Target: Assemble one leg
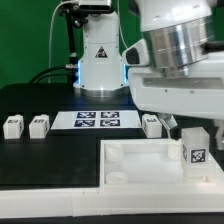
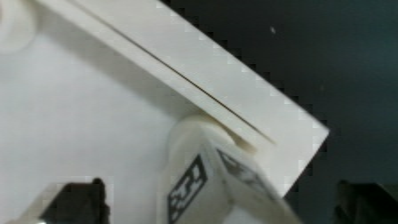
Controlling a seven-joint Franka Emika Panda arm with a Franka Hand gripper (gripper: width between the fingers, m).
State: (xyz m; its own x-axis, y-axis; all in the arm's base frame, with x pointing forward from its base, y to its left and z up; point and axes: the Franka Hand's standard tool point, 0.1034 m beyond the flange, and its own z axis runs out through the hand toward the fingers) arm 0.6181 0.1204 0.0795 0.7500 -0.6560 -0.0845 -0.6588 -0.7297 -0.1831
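Note:
A white leg (image 1: 193, 147) with a black-and-white tag stands upright in a corner of the large white tray (image 1: 140, 160), at the exterior view's right. In the wrist view the leg (image 2: 210, 182) sits at the round corner socket of the tray (image 2: 89, 110). My gripper (image 2: 219, 205) is open, with its dark fingers (image 2: 75, 200) wide apart on either side of the leg and not touching it. In the exterior view the arm's hand (image 1: 168, 95) hangs just above the leg and its fingertips are mostly hidden.
Two loose white legs (image 1: 13, 126) (image 1: 39, 125) lie on the black table at the exterior view's left, and another (image 1: 152, 124) lies behind the tray. The marker board (image 1: 98, 120) lies in front of the robot's base (image 1: 98, 60).

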